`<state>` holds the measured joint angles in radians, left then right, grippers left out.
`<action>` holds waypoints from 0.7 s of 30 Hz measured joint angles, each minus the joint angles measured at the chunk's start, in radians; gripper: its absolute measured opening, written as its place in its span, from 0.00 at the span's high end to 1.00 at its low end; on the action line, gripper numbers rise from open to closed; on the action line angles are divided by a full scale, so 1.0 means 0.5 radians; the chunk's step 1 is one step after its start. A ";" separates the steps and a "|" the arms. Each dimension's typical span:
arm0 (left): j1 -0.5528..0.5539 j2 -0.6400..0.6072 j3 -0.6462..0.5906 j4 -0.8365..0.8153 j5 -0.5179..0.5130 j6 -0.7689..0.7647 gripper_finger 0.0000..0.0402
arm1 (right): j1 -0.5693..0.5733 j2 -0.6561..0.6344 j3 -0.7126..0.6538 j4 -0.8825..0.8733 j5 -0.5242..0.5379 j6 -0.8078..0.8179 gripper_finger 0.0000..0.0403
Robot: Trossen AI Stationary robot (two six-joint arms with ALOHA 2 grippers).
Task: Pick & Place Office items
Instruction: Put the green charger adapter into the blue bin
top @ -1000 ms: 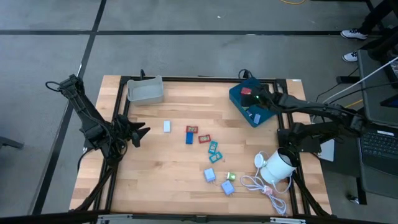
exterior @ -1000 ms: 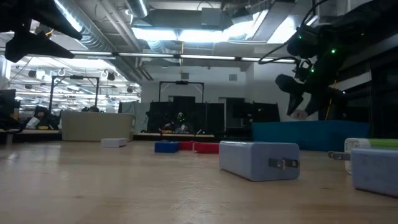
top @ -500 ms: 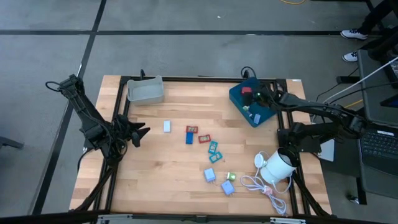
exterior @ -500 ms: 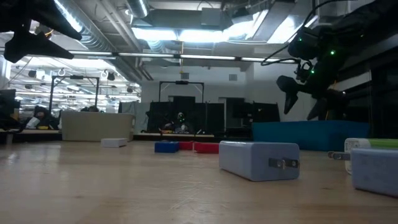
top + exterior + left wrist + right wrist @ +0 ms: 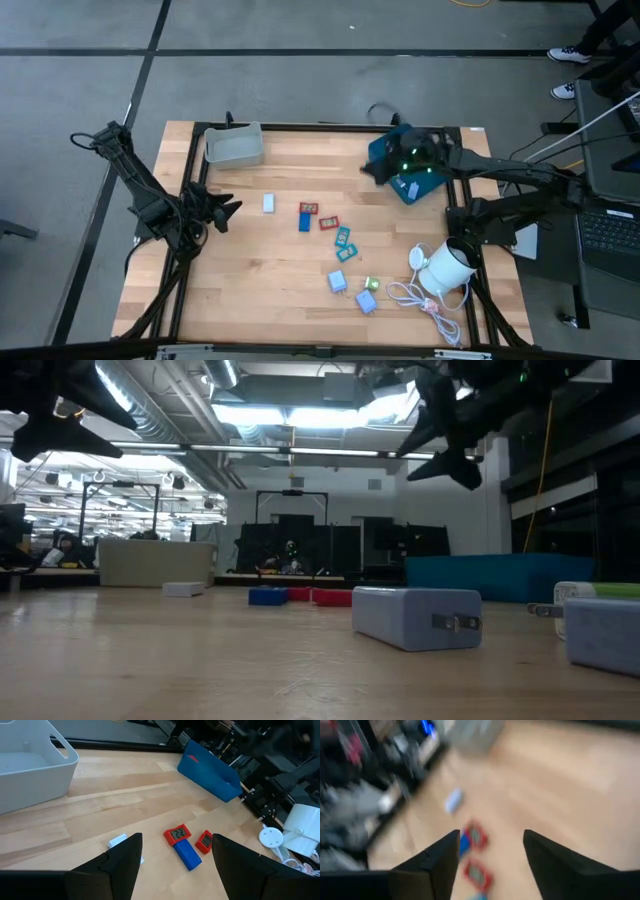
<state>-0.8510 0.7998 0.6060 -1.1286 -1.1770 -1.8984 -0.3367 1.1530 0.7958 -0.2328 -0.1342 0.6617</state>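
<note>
Several small office items lie flat on the wooden table: a light blue piece, two red pieces, a dark blue one, two teal ones, two light blue blocks and a green one. My right gripper is open and empty, high above the table just left of the blue tray; it also shows in the low view. My left gripper is open and empty at the table's left, facing the light blue piece.
A grey tray stands at the far left. The blue tray at the far right holds a small light piece. A white round object with a coiled white cable sits at the near right.
My right gripper has opened over the blue tray, then risen and swung toward the table's left, out past the tray's left edge. My left arm has kept still.
</note>
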 joint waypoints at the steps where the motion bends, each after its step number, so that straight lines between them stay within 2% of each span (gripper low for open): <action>1: 0.009 0.001 0.000 0.001 0.000 0.002 0.42 | 0.083 0.023 0.056 -0.138 0.037 -0.016 0.48; 4: 0.023 0.000 0.000 0.002 0.000 0.016 0.42 | 0.305 0.074 0.172 -0.501 0.075 -0.022 0.50; 10: 0.031 0.000 0.000 0.003 0.000 0.038 0.42 | 0.735 0.091 0.212 -0.706 0.134 0.256 0.48; 15: 0.031 0.000 0.000 0.004 0.000 0.055 0.42 | 1.104 0.147 0.212 -0.702 0.186 0.563 0.47; 21: 0.031 0.000 0.000 0.005 0.000 0.073 0.42 | 1.465 0.340 0.212 -0.578 0.276 0.798 0.47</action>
<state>-0.8356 0.8000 0.6060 -1.1263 -1.1770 -1.8619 0.3959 1.3228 0.9016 -0.5218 0.0041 1.0605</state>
